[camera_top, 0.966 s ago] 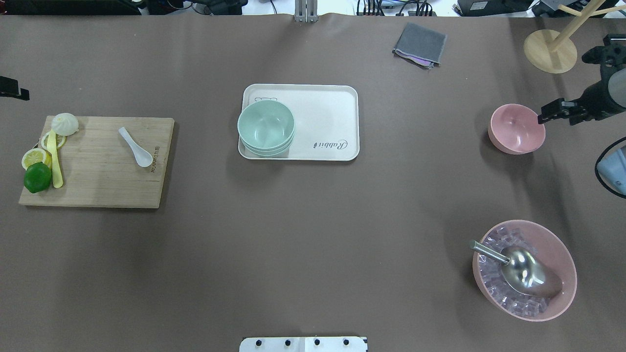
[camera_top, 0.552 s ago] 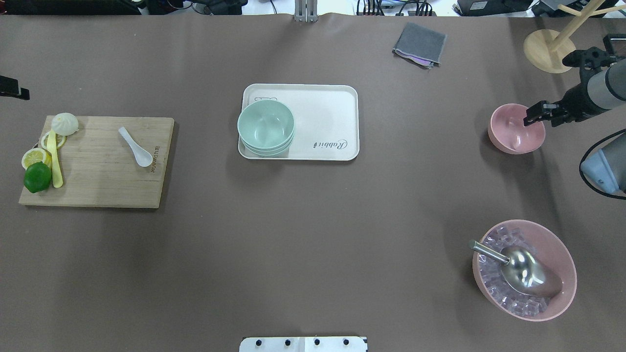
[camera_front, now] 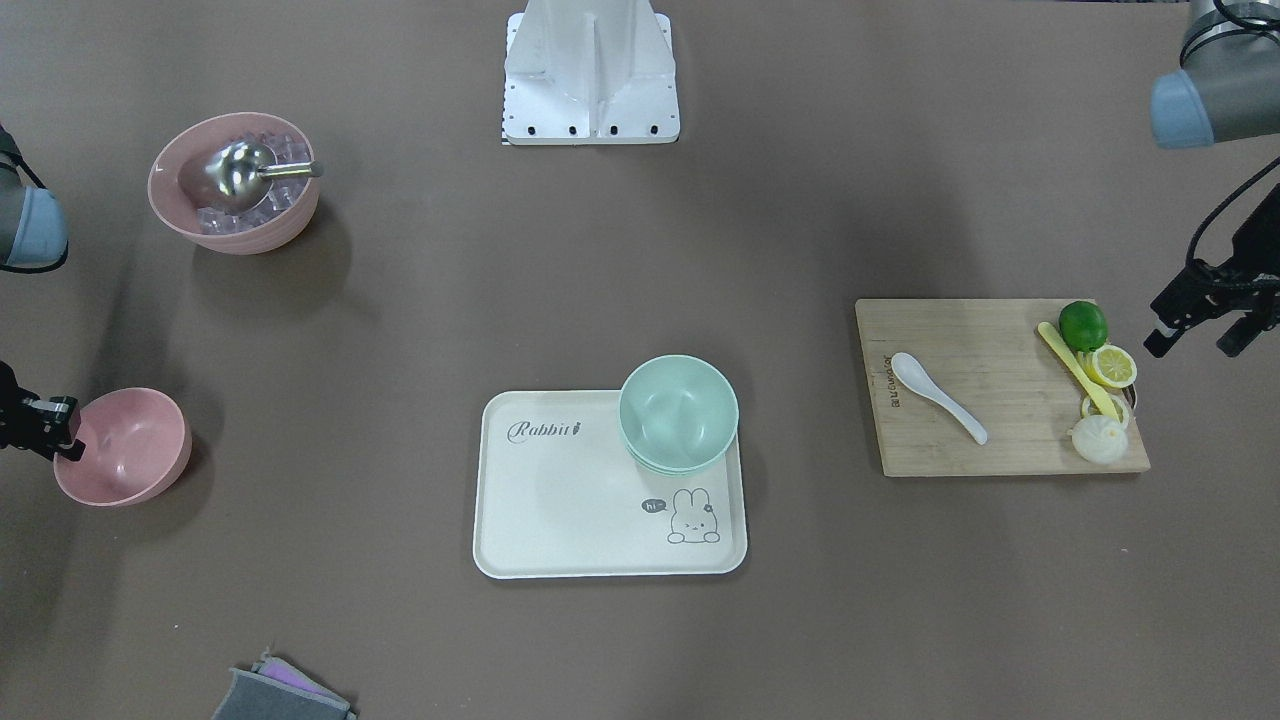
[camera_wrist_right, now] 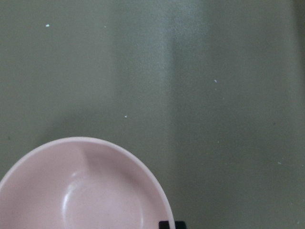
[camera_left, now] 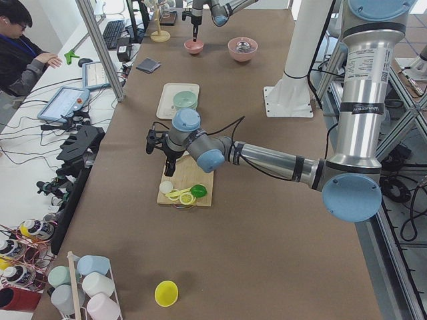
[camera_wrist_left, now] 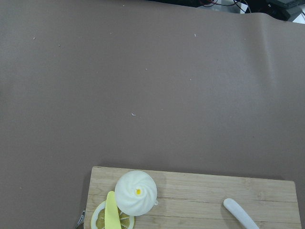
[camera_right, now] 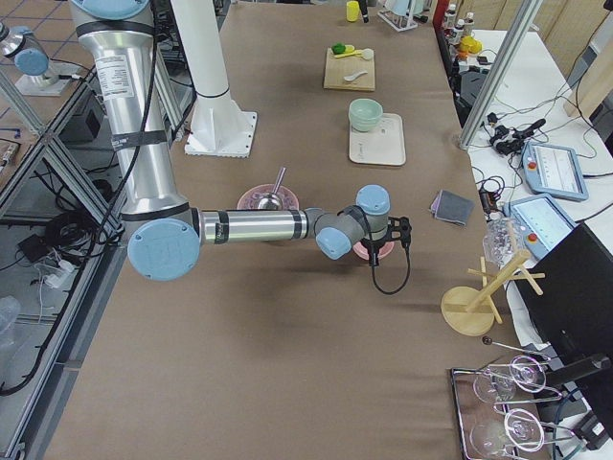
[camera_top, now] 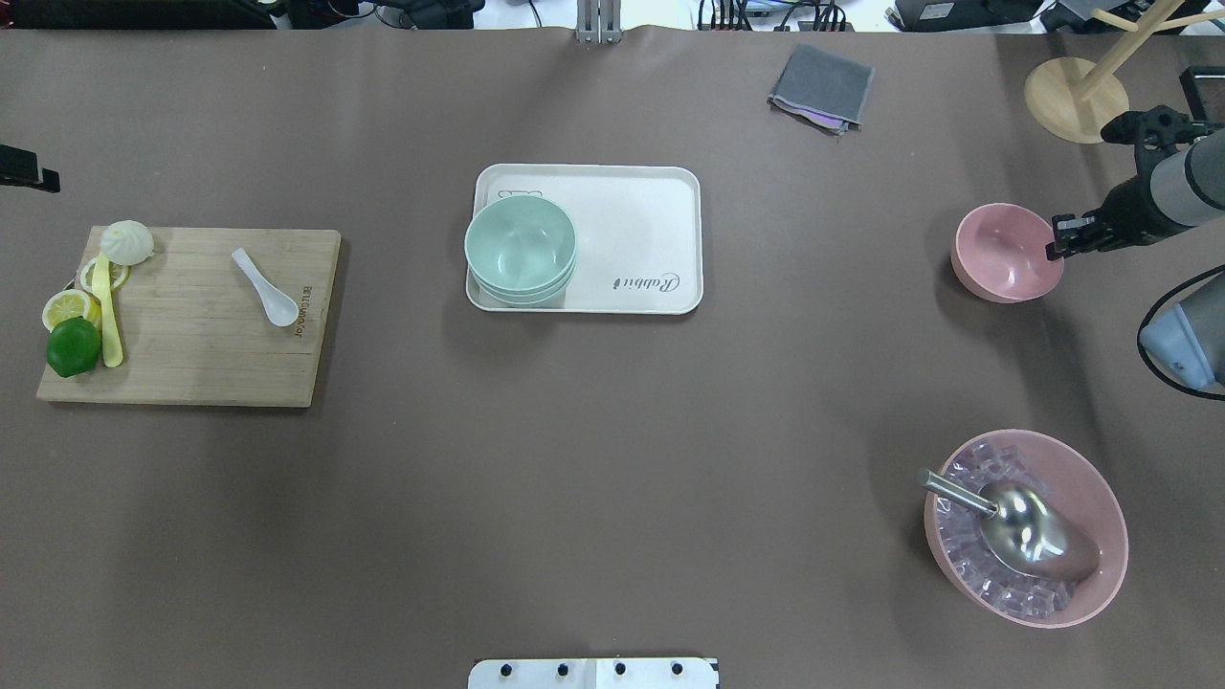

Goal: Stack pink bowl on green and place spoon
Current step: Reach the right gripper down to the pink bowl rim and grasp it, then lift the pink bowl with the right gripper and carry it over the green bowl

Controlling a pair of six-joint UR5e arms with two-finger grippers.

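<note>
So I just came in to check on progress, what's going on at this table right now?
The right gripper is at the rim of the small pink bowl, which sits on the table far from the tray; it has closed on the rim. The green bowls sit stacked on the white tray with nothing pink on them yet. The white spoon lies untouched on the cutting board, and the left gripper hangs open beside that board, holding nothing.

Bare counter (camera_top: 813, 383) lies open between the pink bowl (camera_top: 1000, 258) and the tray (camera_top: 641, 220); the ice bowl (camera_top: 1105, 507) sits well aside, nearer the robot.
</note>
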